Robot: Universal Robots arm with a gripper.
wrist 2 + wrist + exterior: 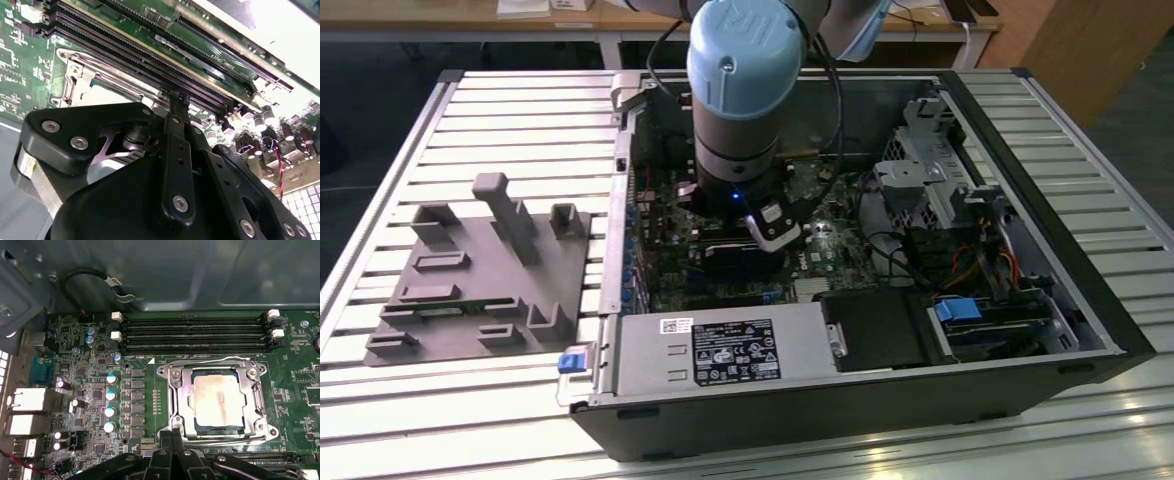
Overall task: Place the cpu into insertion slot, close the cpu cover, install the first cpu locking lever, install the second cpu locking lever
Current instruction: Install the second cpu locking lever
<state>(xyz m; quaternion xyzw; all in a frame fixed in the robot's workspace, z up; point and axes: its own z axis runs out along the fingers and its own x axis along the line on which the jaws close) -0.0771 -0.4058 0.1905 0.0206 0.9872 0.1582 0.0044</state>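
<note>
In the exterior view, the arm (740,110) is reaching into the open computer case (881,400) lying on the bench (480,130), with a grey fixture (474,275) at the case's nine o'clock.

In the second wrist view, the jaws (178,100) are sitting closed, holding nothing, over the board (20,60).

In the first wrist view, the cpu (216,399) is sitting in the slot (196,426) under the closed cover (186,400), at the jaws' one o'clock.

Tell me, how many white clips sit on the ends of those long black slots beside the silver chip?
4, in the first wrist view: two white clips at the slots' end nearer the blue-topped capacitors, two at the opposite end. More may be hidden elsewhere.
</note>
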